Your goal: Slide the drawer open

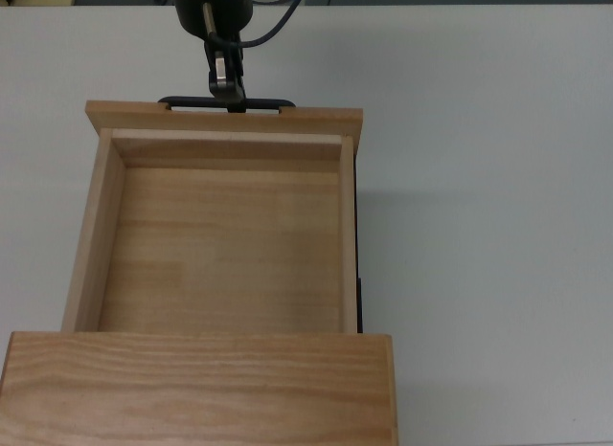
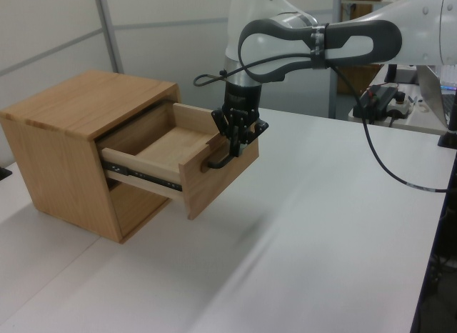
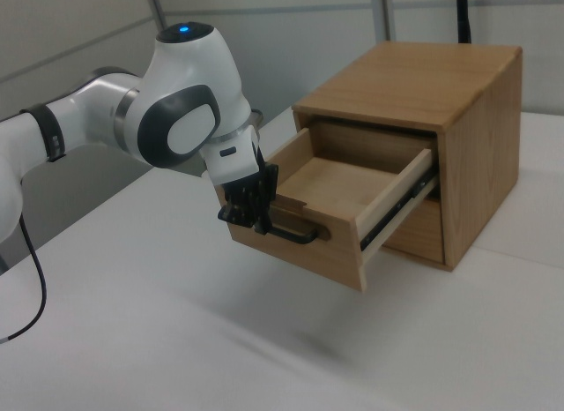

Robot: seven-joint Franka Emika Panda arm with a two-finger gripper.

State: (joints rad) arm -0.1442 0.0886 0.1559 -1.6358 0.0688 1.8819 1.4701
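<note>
White arm (image 2: pixel 357 40) reaching in, wrist bent downward, end effector (image 2: pixel 235 136) closed, fingers pointing down

Light tan wooden drawer (image 1: pixel 220 245) with thin black handle (image 1: pixel 226 103), bold-grained honey-brown cabinet top (image 1: pixel 196 389) at frame bottom, black gripper (image 2: pixel 236 133), white-and-grey arm (image 3: pixel 167 120), pale grey table (image 1: pixel 488 216)

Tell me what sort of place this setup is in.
Most likely a robotics lab or test bench. A white robot arm works on a bare white table, its claw at the handle of a lone wooden cabinet's drawer, with electronics on a bench behind.
</note>
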